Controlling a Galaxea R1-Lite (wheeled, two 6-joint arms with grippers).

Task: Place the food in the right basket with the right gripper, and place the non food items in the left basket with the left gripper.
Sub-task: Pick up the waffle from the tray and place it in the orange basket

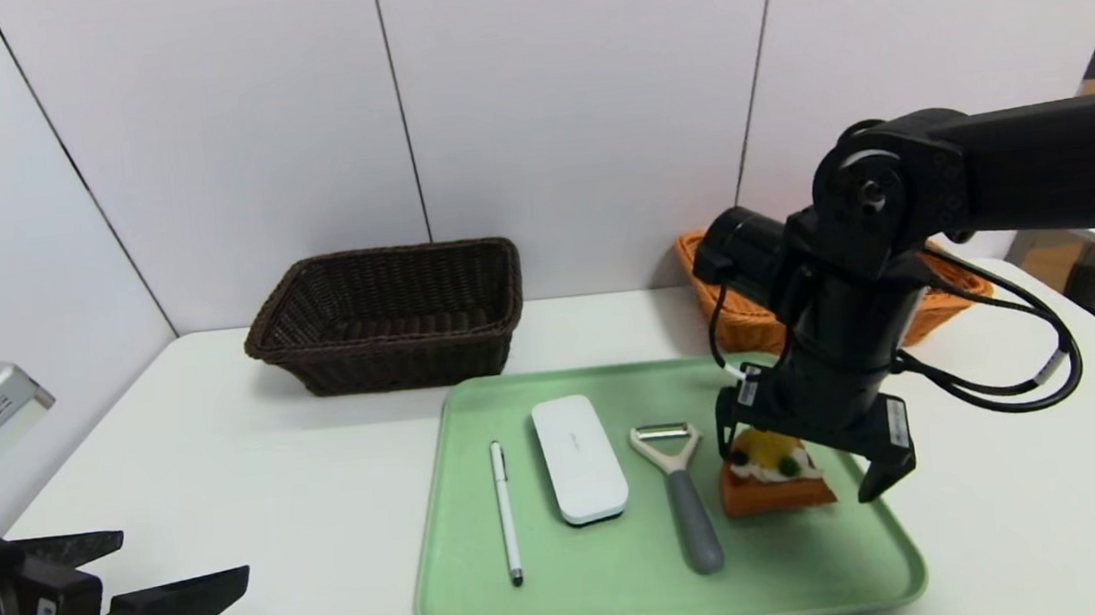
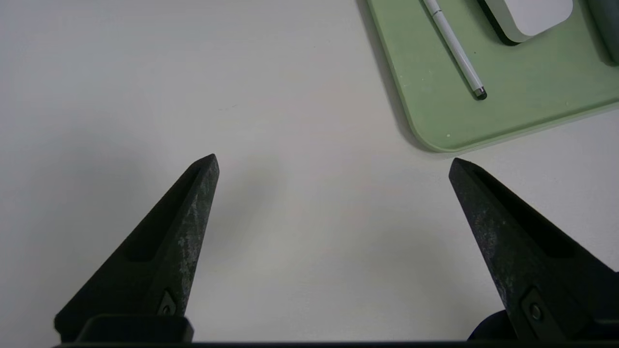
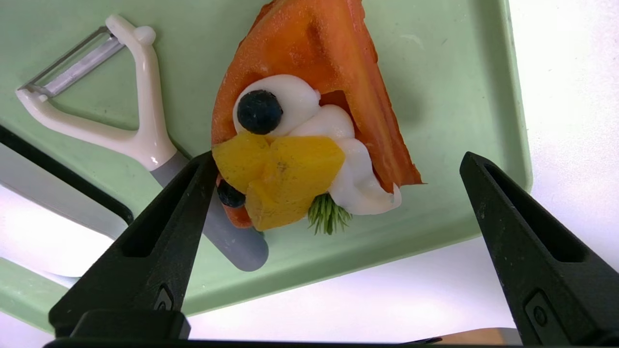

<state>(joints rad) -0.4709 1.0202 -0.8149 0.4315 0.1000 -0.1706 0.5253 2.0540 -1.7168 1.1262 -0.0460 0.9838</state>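
Straddling the waffle slice (image 1: 776, 486) on the tray (image 1: 636, 600), the right pincer (image 1: 804, 464) gapes released.

Orange basket (image 1: 745, 329): mostly hidden behind right arm. Cake slice (image 1: 775, 481): far end covered by right hand (image 1: 804, 469).

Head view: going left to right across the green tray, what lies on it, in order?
On the green tray: pen → white case → peeler → waffle slice, with the open right gripper astride it. The open left gripper is parked off the tray, near left.
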